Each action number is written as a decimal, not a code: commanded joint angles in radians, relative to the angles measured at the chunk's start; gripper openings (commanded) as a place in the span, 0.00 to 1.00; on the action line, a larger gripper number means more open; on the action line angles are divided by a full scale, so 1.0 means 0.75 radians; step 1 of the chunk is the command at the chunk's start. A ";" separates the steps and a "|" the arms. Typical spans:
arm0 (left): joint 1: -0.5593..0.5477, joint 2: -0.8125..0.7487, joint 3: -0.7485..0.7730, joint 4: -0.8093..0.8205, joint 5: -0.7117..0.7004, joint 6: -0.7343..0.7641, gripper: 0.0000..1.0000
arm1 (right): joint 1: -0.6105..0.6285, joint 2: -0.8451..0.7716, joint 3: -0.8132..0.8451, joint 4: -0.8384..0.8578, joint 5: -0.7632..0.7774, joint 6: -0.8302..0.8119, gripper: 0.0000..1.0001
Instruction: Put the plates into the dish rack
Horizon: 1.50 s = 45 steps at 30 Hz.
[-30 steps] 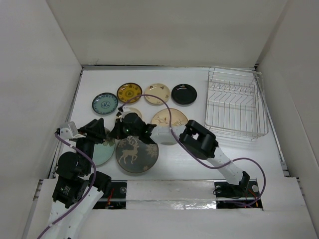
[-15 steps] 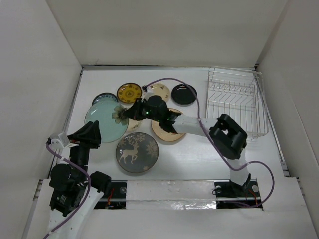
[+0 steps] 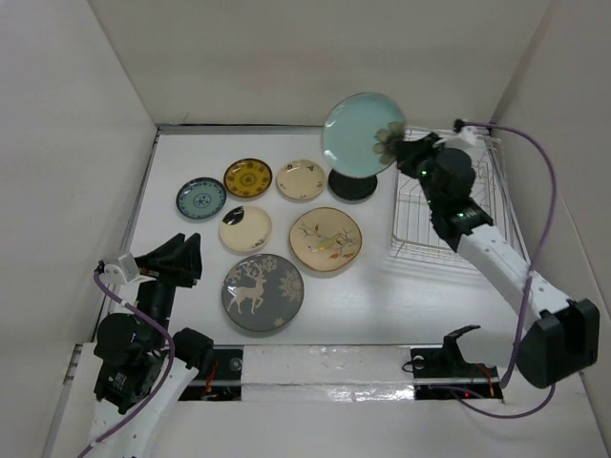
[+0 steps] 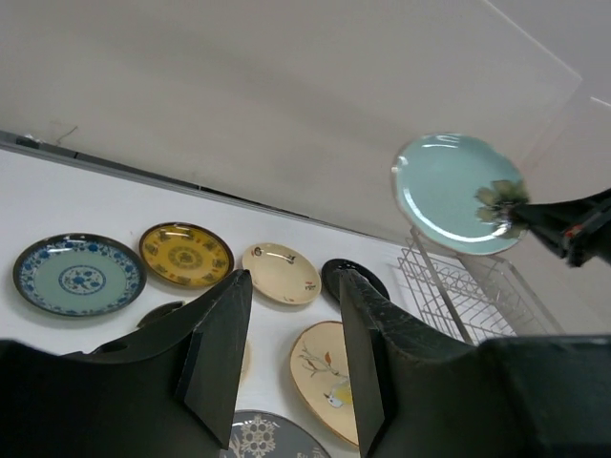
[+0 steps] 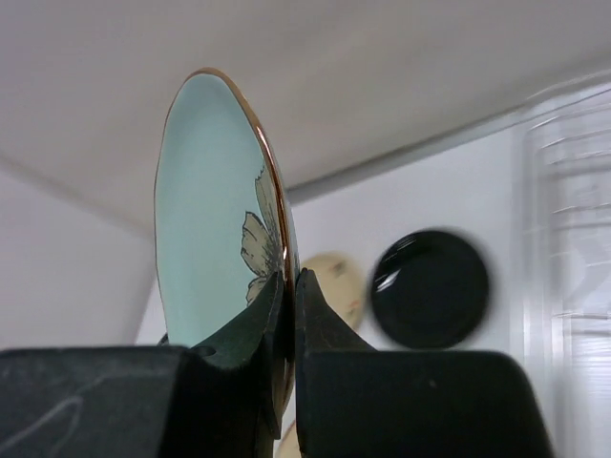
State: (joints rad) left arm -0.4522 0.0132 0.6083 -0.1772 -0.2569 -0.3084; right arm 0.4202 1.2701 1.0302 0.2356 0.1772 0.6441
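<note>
- We see the right gripper (image 3: 393,143) raised above the table (image 3: 382,305), its two fingers pinched tight on the rim of a pale teal plate (image 3: 363,134).
- The plate stands nearly on edge in the air, face to the camera, just beside the left side of the dish rack (image 3: 396,215) and above the black plate (image 3: 352,184), part of which it hides.
- In the right wrist view the fingers clamp the copper-coloured edge right at a painted flower; most of the plate hangs out beyond the grip.
- We judge the plate stiff, glazed and slick, and breakable if dropped. A pinch on one point of the rim leaves it free to swing or slip, so slow moves seem wise.
- To seat it, we think the free lower edge should go down between two rows of upright prongs; the rim is the only place thin enough to hold.
- The left gripper (image 3: 181,256) hovers high near the table's left side, fingers spread apart, holding nothing.
- Seven plates lie flat on the table: a grey deer plate (image 3: 263,293), a tan plate (image 3: 326,239), two cream plates (image 3: 245,228), a yellow plate (image 3: 248,177), a blue-patterned plate (image 3: 200,197) and the black one.
- The rack holds no plate that we can see.
- We expect the large grey and tan plates to weigh most and to strain a rim pinch.
</note>
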 commanded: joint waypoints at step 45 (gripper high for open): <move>-0.088 -0.234 -0.019 0.038 0.019 0.016 0.44 | -0.761 0.442 0.459 0.160 0.572 -1.575 0.00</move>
State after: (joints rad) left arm -0.5102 0.0128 0.5949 -0.1776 -0.2371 -0.3077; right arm -0.1612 1.6276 1.3064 0.1802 0.6060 -0.4889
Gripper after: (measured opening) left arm 0.436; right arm 0.061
